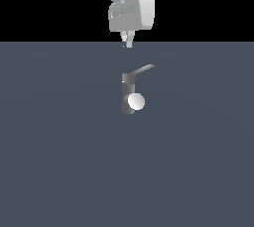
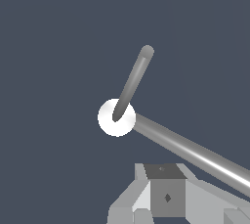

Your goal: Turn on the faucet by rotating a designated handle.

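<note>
In the exterior view the faucet [image 1: 127,94] is a dark-grey upright post with a white ball [image 1: 136,101] on its lower front. Its handle [image 1: 142,69], a thin light-grey lever, juts from the post's top toward the exterior view's right, tilted upward. My gripper [image 1: 128,41] hangs beyond and above the faucet, apart from it, with its fingers together and empty. In the wrist view the white ball [image 2: 116,117] sits mid-picture. A thin grey bar [image 2: 133,82] and a thicker shiny bar [image 2: 190,148] both meet it. I cannot tell which bar is the handle. My gripper [image 2: 166,197] touches neither.
The faucet stands alone on a flat blue-grey floor [image 1: 59,161]. The white arm body [image 1: 131,8] rises above the gripper against a black background.
</note>
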`<move>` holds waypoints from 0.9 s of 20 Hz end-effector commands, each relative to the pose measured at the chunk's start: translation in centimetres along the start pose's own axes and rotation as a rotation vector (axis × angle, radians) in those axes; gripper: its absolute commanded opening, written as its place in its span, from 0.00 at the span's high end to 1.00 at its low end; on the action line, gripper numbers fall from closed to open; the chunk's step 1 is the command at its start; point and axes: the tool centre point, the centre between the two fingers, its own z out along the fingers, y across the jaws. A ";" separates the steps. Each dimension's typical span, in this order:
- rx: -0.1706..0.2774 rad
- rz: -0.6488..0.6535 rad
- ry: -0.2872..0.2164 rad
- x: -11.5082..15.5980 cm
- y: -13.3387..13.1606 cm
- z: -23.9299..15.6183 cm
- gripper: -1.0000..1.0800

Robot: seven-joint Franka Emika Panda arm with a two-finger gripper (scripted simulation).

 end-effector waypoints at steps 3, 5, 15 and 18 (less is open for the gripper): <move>-0.004 0.121 -0.005 2.9 -1.5 2.8 1.00; -0.006 0.175 -0.008 4.2 -2.0 4.0 1.00; -0.012 0.379 -0.021 9.6 -3.4 8.7 1.00; -0.013 0.415 -0.024 10.6 -3.5 9.5 1.00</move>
